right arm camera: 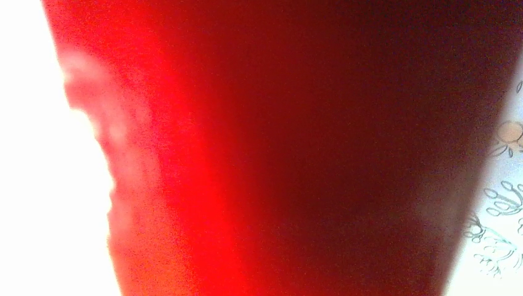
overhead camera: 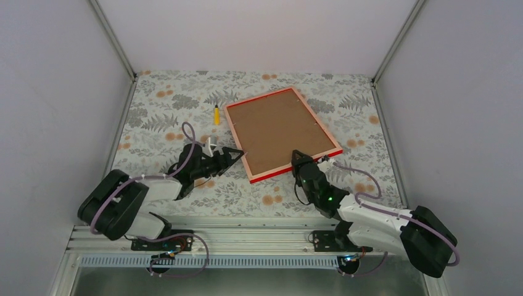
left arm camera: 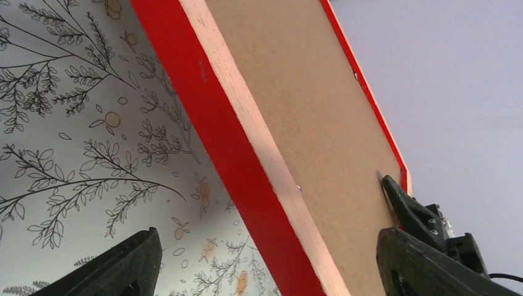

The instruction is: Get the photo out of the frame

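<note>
The red frame (overhead camera: 284, 132) is held face down with its near edge raised above the floral tablecloth, its brown fibreboard backing up. The photo is hidden under the backing. My left gripper (overhead camera: 237, 153) is open at the frame's left edge near the near-left corner. In the left wrist view the frame's red and bare-wood edge (left arm camera: 259, 185) runs between the two spread fingers (left arm camera: 123, 265). My right gripper (overhead camera: 299, 158) is at the frame's near edge, one finger over the backing. The right wrist view is filled by the blurred red frame (right arm camera: 247, 154), so its fingers are hidden there.
A small yellow-handled tool (overhead camera: 216, 115) lies on the cloth just left of the frame's far-left corner. White walls with metal corner posts close in the table on three sides. A metal rail (overhead camera: 247, 231) runs along the near edge by the arm bases.
</note>
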Available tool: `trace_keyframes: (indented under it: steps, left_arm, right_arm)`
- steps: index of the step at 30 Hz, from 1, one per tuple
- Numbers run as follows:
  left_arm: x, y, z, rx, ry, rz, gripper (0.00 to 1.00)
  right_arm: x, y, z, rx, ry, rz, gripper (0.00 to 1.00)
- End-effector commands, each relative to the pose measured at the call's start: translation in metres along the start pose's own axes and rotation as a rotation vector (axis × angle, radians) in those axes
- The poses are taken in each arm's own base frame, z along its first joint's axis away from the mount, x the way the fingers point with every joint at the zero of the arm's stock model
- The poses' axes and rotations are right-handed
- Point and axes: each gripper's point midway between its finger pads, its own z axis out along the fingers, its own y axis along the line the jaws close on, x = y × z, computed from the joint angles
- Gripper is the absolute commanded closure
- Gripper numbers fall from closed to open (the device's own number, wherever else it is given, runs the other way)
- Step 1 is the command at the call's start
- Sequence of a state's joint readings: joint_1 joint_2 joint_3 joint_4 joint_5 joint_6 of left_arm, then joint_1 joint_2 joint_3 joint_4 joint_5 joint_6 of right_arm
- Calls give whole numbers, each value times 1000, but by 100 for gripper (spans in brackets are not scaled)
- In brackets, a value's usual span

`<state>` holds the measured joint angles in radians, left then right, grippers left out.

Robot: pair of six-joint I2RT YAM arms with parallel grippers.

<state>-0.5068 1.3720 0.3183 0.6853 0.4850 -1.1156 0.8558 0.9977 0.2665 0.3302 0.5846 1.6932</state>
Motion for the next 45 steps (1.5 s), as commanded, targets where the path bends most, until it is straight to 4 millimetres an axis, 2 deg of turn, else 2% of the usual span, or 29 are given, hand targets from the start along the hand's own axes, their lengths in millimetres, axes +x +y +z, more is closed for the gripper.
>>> trace_keyframes:
  steps: [1, 7, 14, 22, 26, 31, 33, 37, 40, 45]
  left_arm:
    - [-2, -17, 8, 114, 7, -25, 16]
    - [0, -13, 15, 141, 23, -61, 39]
    - [4, -11, 17, 150, 43, -80, 64]
    - [11, -1, 18, 143, 60, -95, 79]
    - [15, 5, 19, 139, 75, -100, 84]
    - [22, 12, 21, 130, 106, -94, 90]
    - [26, 15, 22, 120, 129, -84, 92]
    - [37, 27, 22, 79, 178, -67, 93]
    - [44, 35, 19, 56, 200, -62, 95]
    - [53, 43, 16, 30, 234, -52, 96]
  right_arm:
    - [3, -60, -1, 189, 45, -194, 84]
    - [5, -62, -3, 192, 64, -206, 74]
    - [-4, -60, -13, 198, 52, -248, 57]
    - [-11, -57, -29, 243, 78, -336, 37]
    - [-12, -50, -35, 284, 105, -463, 28]
    - [-8, -31, -37, 310, 157, -674, 16]
    - [-8, -19, -34, 301, 162, -766, 11]
    - [-17, 9, -18, 269, 140, -937, 10]
    - [-31, 21, 7, 250, 146, -1024, 6]
    - [-54, 22, 49, 244, 225, -1057, 5]
